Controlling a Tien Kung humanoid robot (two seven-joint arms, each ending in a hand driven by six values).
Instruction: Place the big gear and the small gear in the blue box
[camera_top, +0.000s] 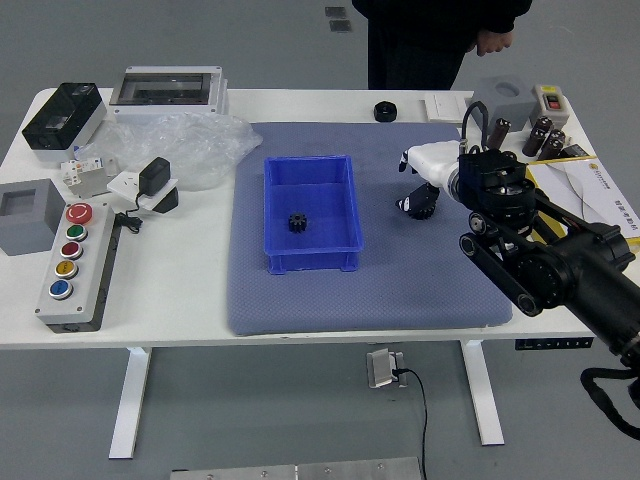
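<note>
The right hand (414, 183), white-backed with black fingers, is low over the mat to the right of the blue box (357, 262). Directly at its fingers is the big black gear (424, 209), partly covered by them; whether they touch it or grip it cannot be made out. Inside the blue box lies the small black gear (297, 222), on the box floor. The left arm is out of view.
A grey-blue mat (400, 290) lies under the box. At the back is a black round part (385, 111). A plastic bag (190, 150) and button panel (78, 280) are on the left. A person stands at the far side, one hand hanging beside the body.
</note>
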